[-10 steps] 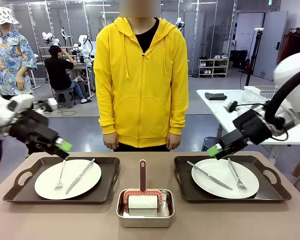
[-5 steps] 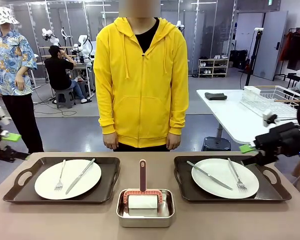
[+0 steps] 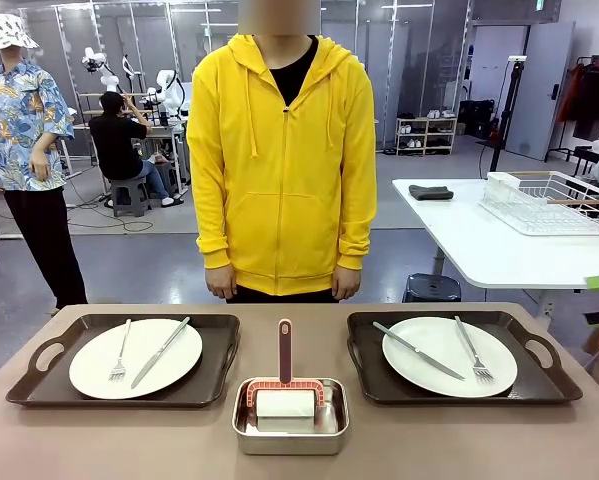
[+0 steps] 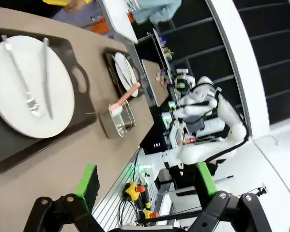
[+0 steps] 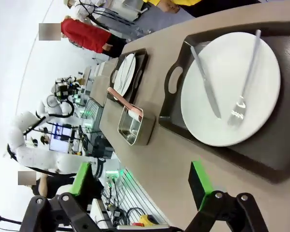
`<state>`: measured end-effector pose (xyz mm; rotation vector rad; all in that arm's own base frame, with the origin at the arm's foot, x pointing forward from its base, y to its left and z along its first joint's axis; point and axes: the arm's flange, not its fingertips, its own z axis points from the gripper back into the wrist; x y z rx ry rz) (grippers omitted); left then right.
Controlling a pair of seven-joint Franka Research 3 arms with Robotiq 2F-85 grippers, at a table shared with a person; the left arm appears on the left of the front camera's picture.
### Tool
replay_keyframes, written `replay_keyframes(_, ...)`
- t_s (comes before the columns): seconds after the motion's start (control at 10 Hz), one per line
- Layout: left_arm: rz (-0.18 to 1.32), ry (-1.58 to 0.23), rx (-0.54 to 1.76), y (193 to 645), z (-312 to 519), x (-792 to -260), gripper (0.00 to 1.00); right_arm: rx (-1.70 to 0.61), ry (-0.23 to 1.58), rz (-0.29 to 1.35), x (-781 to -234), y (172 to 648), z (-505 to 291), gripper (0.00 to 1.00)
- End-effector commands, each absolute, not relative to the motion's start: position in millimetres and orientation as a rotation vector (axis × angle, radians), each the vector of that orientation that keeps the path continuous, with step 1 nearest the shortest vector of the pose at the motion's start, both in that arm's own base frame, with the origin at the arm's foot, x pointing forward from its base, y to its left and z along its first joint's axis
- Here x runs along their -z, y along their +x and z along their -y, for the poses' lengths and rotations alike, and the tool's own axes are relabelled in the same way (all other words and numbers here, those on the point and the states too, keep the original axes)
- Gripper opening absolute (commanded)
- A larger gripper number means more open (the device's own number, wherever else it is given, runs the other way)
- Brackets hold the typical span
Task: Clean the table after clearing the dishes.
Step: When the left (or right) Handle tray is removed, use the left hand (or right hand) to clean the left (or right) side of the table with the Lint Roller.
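A small rectangular steel pan sits mid-front on the matte brown-taupe tabletop. Left and right of that pan lie round white plates with silver cutlery, on dark brown handled trays. Left gripper and right gripper gape wide, holding nothing.

A steel pan holds a pink-handled white roller.

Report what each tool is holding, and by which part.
Nothing is held. The left tool and the right tool both stand open, with nothing between their jaws.
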<state>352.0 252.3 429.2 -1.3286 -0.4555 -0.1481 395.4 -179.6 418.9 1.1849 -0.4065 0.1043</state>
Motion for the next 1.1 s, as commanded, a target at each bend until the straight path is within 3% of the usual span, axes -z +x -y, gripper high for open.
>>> replay_keyframes(0.0, 0.436, -1.308, 0.089, 337.9, -283.6, -422.6, 1.00, -0.062, 1.227, 0.392, -416.0, 382.8, 208.6, 1.00)
replay_keyframes(0.7, 0.433, -1.248, -0.028, 329.3, -305.6, -414.9, 1.00, 0.076, 1.212, 0.416, -408.7, 371.0, 237.7, 1.00)
replay_keyframes(1.0, 0.455, -1.283, 0.008, 326.0, -302.0, -410.5, 1.00, 0.025, 1.227, 0.433, -404.9, 362.2, 240.7, 1.00)
